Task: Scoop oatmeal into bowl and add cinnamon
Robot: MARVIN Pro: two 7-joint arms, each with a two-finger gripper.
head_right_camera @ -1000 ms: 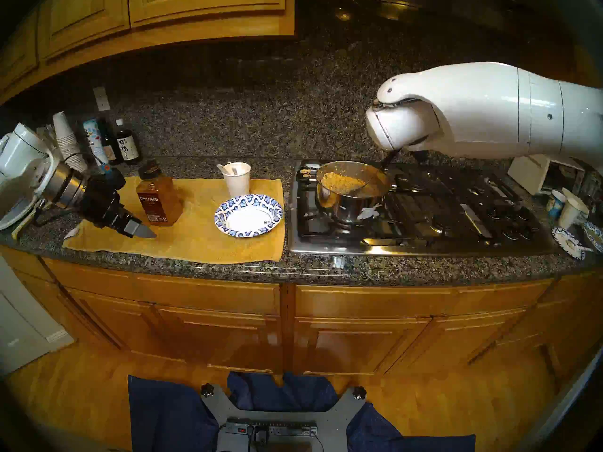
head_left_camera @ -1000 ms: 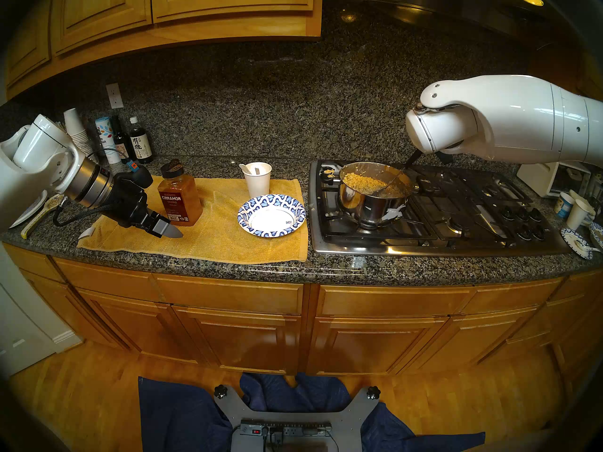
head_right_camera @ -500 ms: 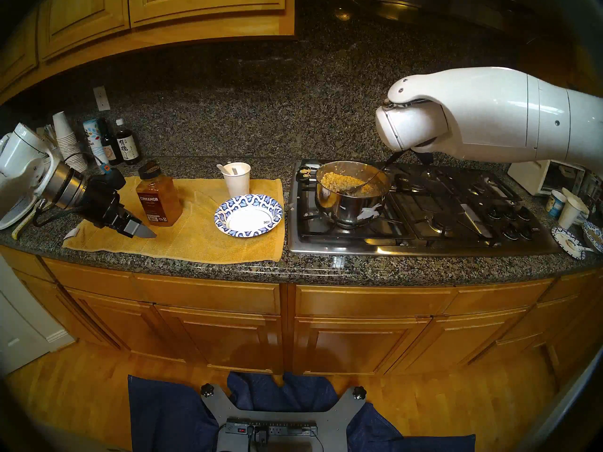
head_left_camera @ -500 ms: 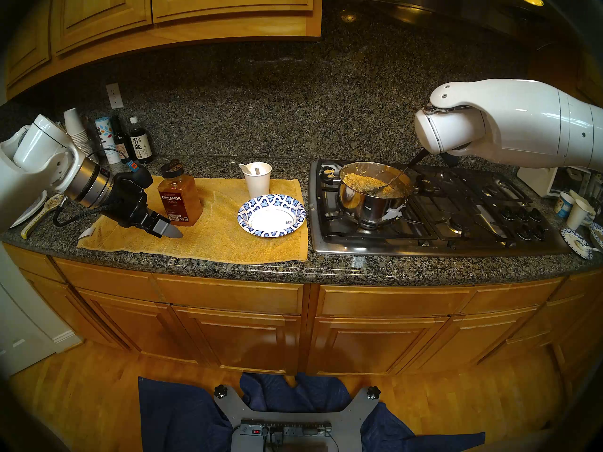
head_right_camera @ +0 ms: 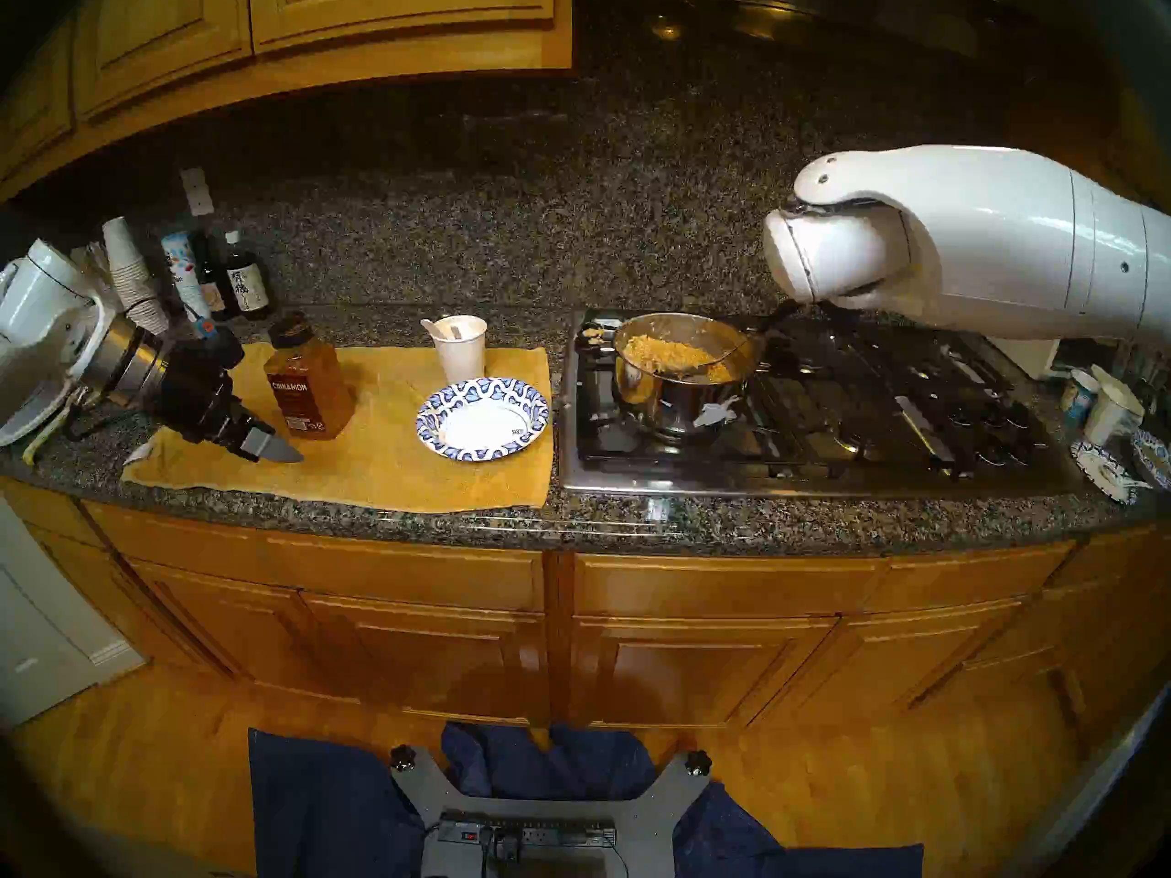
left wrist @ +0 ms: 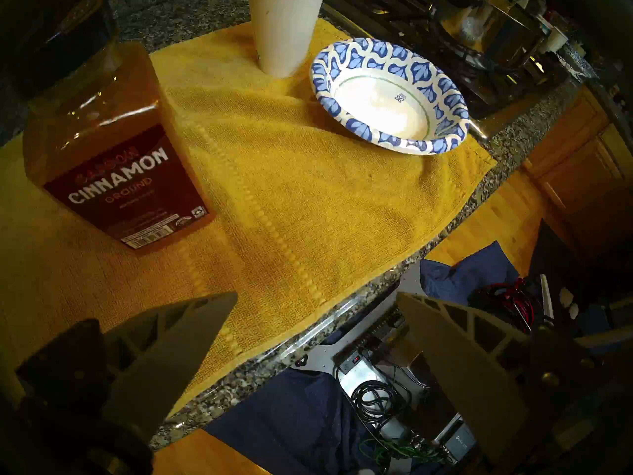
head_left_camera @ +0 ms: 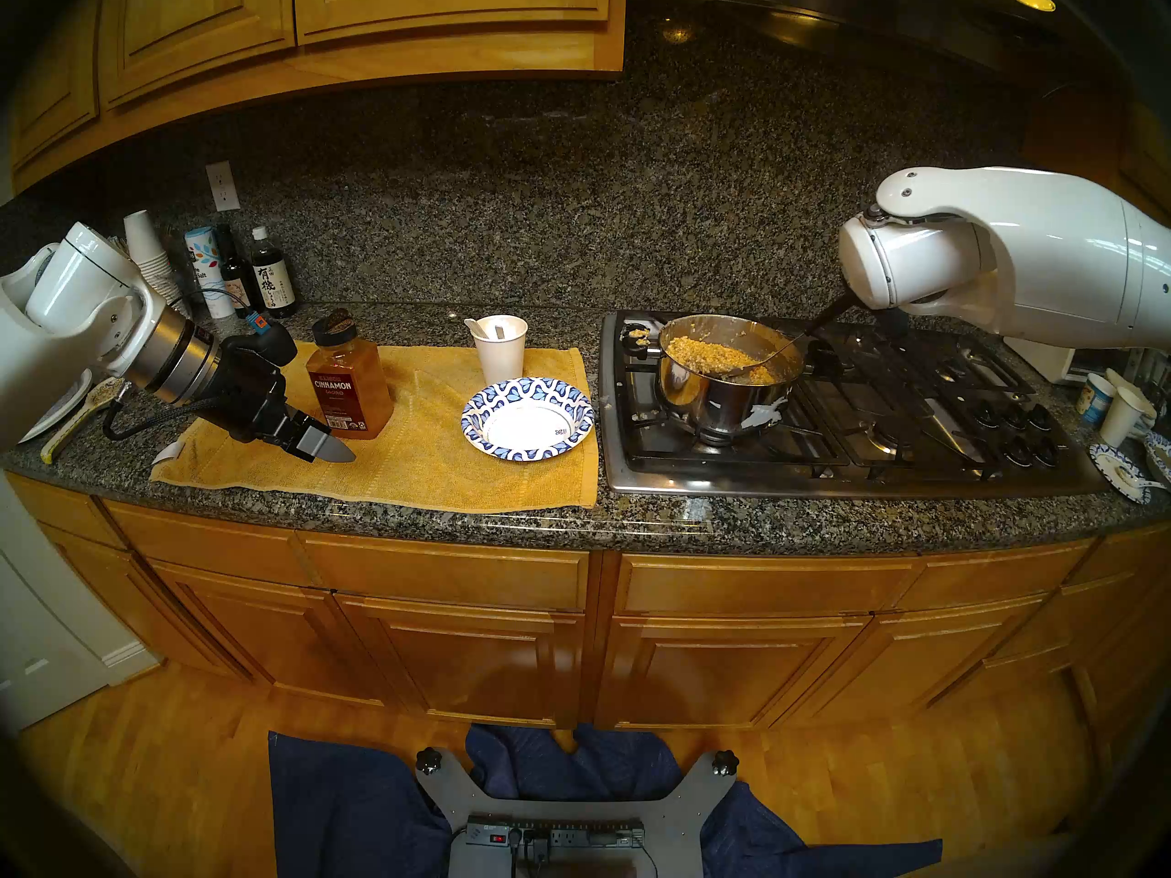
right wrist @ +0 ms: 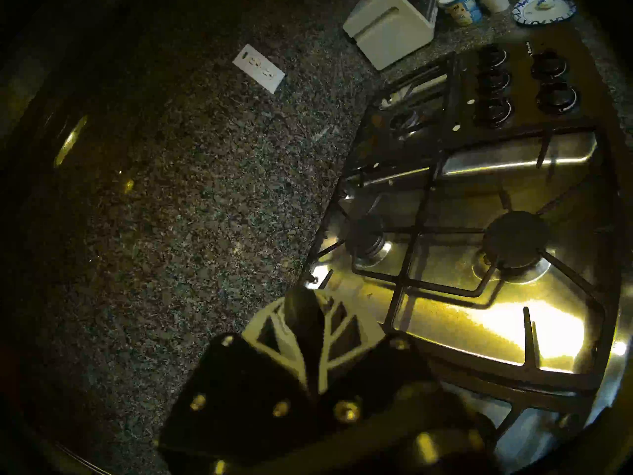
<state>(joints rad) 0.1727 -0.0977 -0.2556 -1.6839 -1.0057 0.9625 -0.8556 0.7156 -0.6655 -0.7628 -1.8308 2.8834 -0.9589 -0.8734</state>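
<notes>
So the right arm (head_left_camera: 1014, 256) has slid off to the right since a second ago, dragging the ladle (head_left_camera: 760, 360) handle with it, so the ladle now lies flatter across the steel pot (head_left_camera: 722, 401), its scoop still down in the oatmeal (head_left_camera: 710, 354). The pot sits on the front-left burner of the stovetop (head_left_camera: 887, 439). In the right wrist view the right gripper (right wrist: 305, 313) has its fingers pressed together on the ladle's dark handle, over the back edge of the stove. The left arm hasn't budged: the left gripper (head_left_camera: 323, 446) hangs over the yellow towel (head_left_camera: 431, 465) with its fingers spread wide and nothing between them, just beside the cinnamon (head_left_camera: 348, 382), which stands upright on the towel. The bowl (head_left_camera: 500, 401) sits empty at the towel's right end, near the stove, and a white paper cup (head_left_camera: 500, 351) stands right behind it. All of that is on the granite counter (head_left_camera: 633, 522).
</notes>
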